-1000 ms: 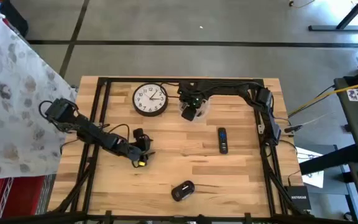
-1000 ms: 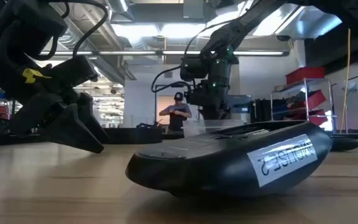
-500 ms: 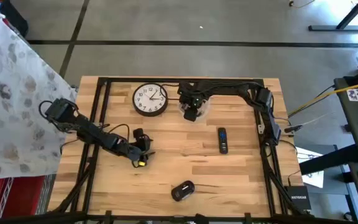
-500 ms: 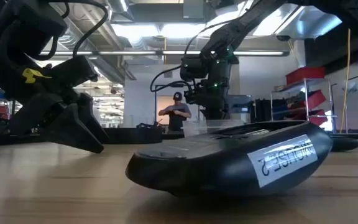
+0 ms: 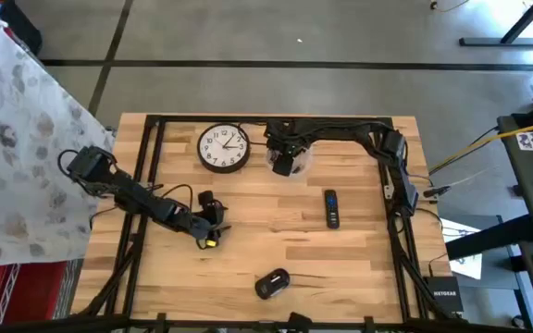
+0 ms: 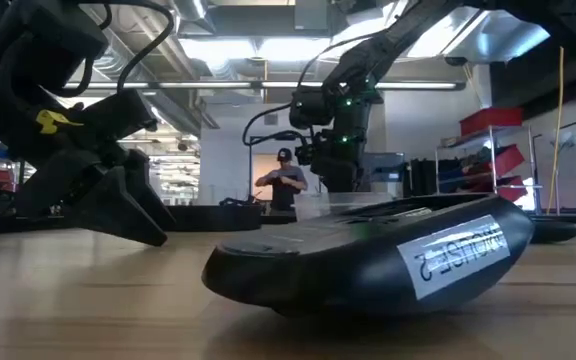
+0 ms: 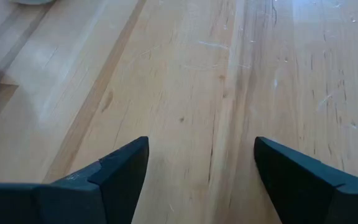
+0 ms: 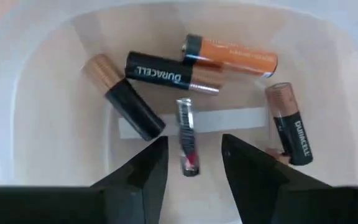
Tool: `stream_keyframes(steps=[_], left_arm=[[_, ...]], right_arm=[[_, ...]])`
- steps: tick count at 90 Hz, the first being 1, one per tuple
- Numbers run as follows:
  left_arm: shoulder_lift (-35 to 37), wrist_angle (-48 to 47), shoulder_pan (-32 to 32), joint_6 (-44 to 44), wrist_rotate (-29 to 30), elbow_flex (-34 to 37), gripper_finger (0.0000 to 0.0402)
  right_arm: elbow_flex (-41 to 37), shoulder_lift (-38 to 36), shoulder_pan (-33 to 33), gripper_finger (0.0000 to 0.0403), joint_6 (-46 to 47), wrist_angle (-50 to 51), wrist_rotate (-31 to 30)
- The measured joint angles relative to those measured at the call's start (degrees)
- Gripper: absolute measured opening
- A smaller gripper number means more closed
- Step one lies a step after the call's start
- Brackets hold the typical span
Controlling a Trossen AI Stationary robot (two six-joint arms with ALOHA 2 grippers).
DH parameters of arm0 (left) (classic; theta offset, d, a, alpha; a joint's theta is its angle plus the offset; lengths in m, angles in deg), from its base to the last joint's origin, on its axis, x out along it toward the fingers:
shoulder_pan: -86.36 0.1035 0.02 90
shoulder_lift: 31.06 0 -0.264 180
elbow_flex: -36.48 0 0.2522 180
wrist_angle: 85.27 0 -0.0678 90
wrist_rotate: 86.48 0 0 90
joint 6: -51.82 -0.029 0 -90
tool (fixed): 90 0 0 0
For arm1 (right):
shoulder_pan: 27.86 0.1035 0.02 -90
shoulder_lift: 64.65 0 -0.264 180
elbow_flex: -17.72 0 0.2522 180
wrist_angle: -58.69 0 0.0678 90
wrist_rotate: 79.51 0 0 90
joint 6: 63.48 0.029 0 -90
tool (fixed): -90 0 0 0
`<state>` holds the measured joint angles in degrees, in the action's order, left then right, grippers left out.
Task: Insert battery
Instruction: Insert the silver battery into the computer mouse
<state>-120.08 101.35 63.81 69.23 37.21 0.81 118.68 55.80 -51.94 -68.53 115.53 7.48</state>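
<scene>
The right hand (image 8: 191, 155) points straight down into the clear bowl (image 8: 36, 124), fingers parted around a slim battery (image 8: 187, 137); the left hand (image 7: 201, 168) rests open on the surface (image 7: 185, 81)

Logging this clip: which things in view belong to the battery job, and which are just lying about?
In the job: clear bowl of batteries; right gripper above it; computer mouse.

Lying about: wall clock, remote control, idle left gripper.

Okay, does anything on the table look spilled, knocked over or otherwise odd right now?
Nothing stands out except the computer mouse, which lies upside down. The loose batteries lie jumbled, but inside the clear plastic bowl, under the right gripper. The round wall clock, black remote and dark computer mouse lie flat on the wooden table.
</scene>
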Motion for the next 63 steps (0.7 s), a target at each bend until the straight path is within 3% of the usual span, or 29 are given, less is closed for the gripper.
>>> stream_keyframes(steps=[31,63], left_arm=[[0.0,0.0,0.0,0.0,0.0,0.0,0.0276],[0.0,0.0,0.0,0.0,-0.2,0.0,0.0276]], right_arm=[[0.2,1.4,0.0,0.0138,-5.0,-0.1,-5.6],[0.1,0.2,0.0,0.0138,-9.6,1.7,-3.9]])
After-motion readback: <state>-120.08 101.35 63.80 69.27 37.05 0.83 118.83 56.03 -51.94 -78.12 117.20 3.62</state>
